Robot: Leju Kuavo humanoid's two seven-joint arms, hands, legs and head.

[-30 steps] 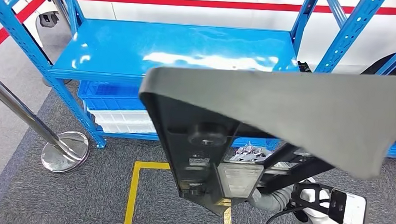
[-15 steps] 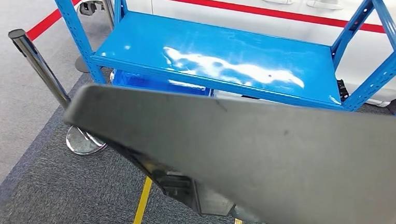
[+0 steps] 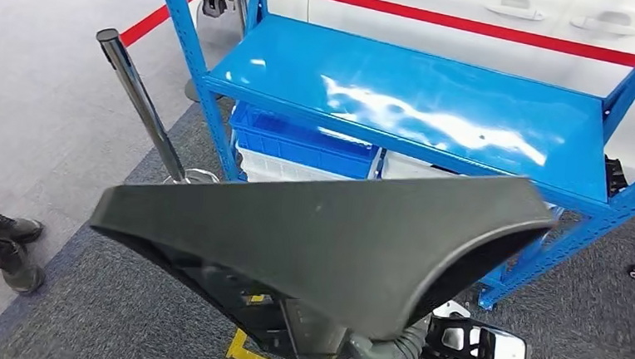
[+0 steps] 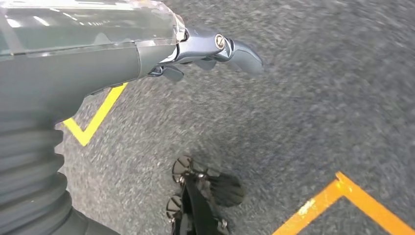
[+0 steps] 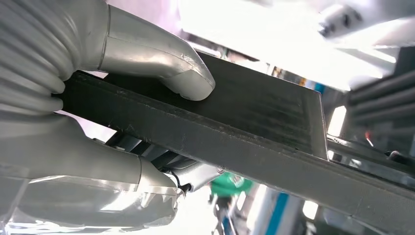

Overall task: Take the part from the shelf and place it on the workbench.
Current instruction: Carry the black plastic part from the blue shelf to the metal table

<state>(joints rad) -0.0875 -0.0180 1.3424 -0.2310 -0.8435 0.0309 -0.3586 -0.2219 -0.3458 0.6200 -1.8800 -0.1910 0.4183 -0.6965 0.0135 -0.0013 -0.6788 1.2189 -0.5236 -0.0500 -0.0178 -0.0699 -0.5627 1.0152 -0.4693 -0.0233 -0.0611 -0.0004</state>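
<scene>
Right hand [image 5: 112,122] clamped on dark part [image 3: 327,247]; left hand [image 4: 161,54] seemingly empty, fingers extended.

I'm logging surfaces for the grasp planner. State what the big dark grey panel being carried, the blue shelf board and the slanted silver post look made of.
Dark grey panel: probably moulded plastic, matte; dull even surface, rounded edge, flat plain face in the right wrist view, where the right hand grips it.
Blue shelf board: likely painted metal, glossy; bright white reflections.
Silver post: seemingly polished metal; mirror-like shine.
</scene>
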